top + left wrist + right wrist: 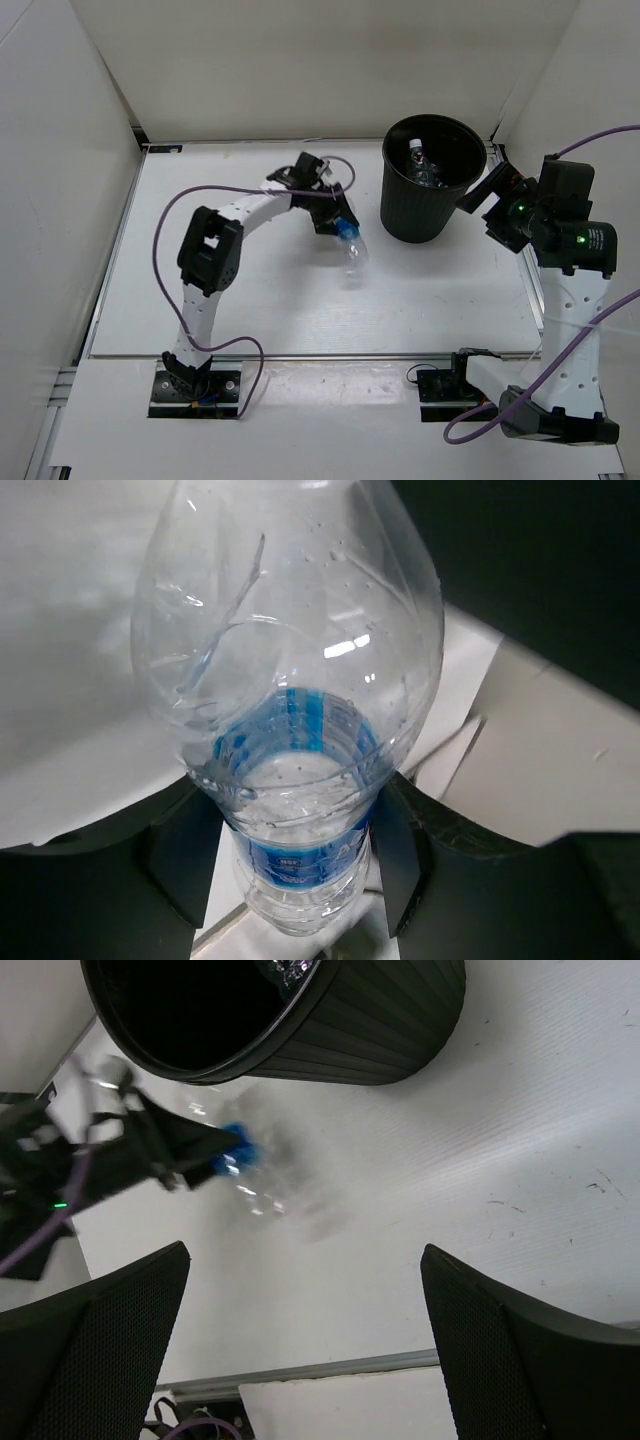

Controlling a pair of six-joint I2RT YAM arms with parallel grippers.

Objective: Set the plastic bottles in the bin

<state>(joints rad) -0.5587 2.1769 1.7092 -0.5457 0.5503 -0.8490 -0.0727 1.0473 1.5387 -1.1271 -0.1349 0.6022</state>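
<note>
My left gripper point(337, 222) is shut on a clear bottle with a blue label point(351, 250), holding it above the table just left of the bin. In the left wrist view the bottle point(290, 710) fills the frame, pinched at its label between my two black fingers point(190, 865). The black bin point(430, 180) stands upright at the back right with at least one clear bottle point(422, 165) inside. My right gripper point(480, 190) is open and empty, raised beside the bin's right rim. The right wrist view shows the bin point(300, 1020) and the held bottle point(250, 1175).
White walls close in the table point(250, 310) on the left, back and right. A purple cable point(215, 190) loops over the left arm. A metal rail point(320, 1370) runs along the table's near edge.
</note>
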